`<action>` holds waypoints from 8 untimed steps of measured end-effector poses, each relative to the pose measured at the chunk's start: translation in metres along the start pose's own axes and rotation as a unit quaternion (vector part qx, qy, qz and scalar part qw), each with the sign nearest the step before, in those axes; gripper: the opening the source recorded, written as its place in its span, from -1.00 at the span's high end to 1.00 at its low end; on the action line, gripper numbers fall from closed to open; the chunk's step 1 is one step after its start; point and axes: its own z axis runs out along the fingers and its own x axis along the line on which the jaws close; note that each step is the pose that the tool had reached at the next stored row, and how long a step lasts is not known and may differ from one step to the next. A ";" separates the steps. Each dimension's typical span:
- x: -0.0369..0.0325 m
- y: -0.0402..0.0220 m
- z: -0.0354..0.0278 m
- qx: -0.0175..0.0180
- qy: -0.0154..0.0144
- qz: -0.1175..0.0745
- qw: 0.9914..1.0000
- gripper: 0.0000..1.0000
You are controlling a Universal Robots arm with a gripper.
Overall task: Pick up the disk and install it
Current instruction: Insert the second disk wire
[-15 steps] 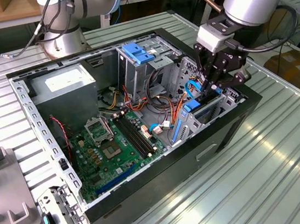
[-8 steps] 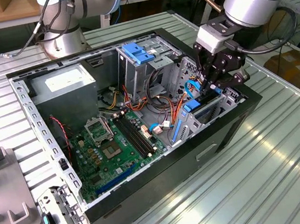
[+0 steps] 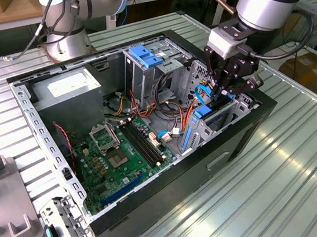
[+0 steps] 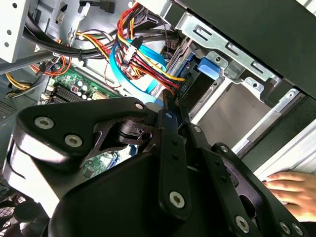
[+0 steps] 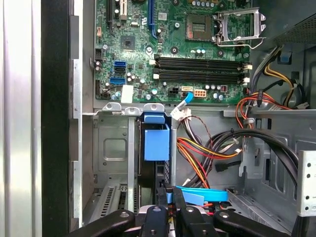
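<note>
The disk (image 5: 157, 143) stands on edge in the metal drive bay (image 5: 113, 148) at the corner of the open computer case (image 3: 172, 181). Its dark body and blue plastic rail (image 4: 210, 66) show past my fingers. My gripper (image 3: 223, 93) reaches down into that bay at the exterior view's right. In both wrist views the black fingers (image 5: 178, 202) meet closely on the disk's near end (image 4: 190, 89), beside a flat blue cable (image 5: 202, 196). The rest of the disk is hidden by the bay walls.
Red, yellow and black cable bundles (image 5: 207, 153) hang right beside the bay. The motherboard (image 3: 122, 152), a grey power supply (image 3: 66, 87) and a blue bracket on the upper cage (image 3: 144, 56) fill the case. A person's hand (image 4: 291, 190) rests outside the case. Another arm's base (image 3: 67, 43) stands behind.
</note>
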 end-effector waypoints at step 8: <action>0.0014 0.0001 0.0016 0.000 0.000 0.000 1.000 0.68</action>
